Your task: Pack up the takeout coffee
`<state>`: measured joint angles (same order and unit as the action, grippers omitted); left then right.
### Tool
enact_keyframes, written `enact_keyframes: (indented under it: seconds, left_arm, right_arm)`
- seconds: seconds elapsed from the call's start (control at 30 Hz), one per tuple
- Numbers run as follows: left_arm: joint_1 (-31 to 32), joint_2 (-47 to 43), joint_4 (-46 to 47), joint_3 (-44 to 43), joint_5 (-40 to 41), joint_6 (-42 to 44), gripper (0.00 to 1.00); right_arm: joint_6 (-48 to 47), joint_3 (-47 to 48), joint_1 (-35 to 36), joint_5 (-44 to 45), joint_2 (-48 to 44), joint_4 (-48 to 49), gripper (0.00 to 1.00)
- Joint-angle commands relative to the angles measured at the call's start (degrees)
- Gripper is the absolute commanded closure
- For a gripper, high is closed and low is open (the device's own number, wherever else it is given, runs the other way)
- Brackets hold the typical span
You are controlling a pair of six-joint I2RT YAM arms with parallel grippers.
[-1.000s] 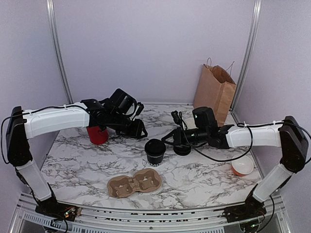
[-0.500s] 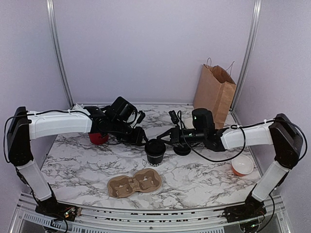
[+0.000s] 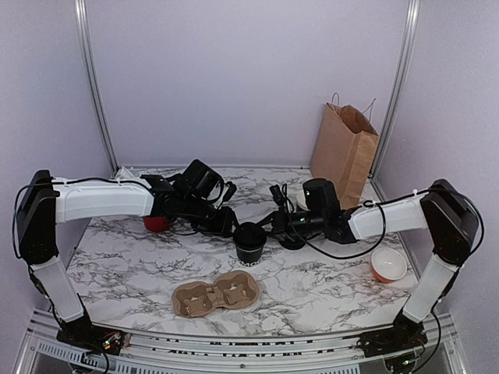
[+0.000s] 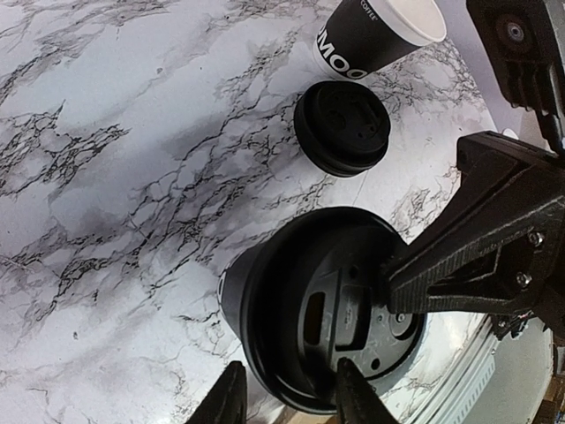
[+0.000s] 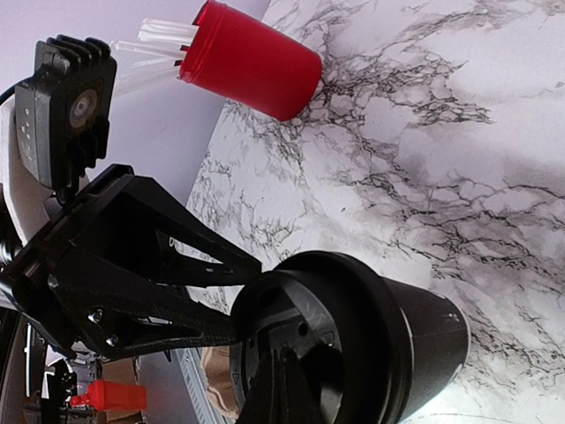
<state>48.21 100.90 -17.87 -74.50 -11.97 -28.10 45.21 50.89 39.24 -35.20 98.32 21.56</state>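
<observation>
Takeout coffee (image 3: 250, 251), black paper, round plastic lid (image 3: 249, 232)

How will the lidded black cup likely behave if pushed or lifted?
The takeout coffee stands upright and tapers toward its base, so a high push may tip it. Its paper wall probably dents under squeezing. Its lid looks smooth, possibly slippery.

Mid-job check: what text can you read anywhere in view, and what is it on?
"COFFEE": small white print under the rim of the open black cup.
"MOO": large white letters on that cup, cut off at both ends.
White print on the lidded cup: blurred, but looks like "MOO".
</observation>
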Motion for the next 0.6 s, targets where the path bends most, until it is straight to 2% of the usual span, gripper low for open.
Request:
enact_keyframes:
  seconds: [0.0,0.27,0.57]
  left_arm:
    - [-0.26,1.14,0.0,1.36,0.56,-0.18,0.66]
    - [-0.22,1.05,0.0,1.29,0.28,-0.25,0.66]
    - [-0.22,1.91,0.01,0.81,-0.05,-0.27,0.67]
  right_arm:
    - [-1.88,2.14,-0.19,0.96,-1.12,-5.92,1.0]
    - [-6.18,5.4,3.17,-0.69,-3.57,-7.52,1.0]
    - [-3.9,-0.73,3.75,-2.06,1.45,-4.08,1.0]
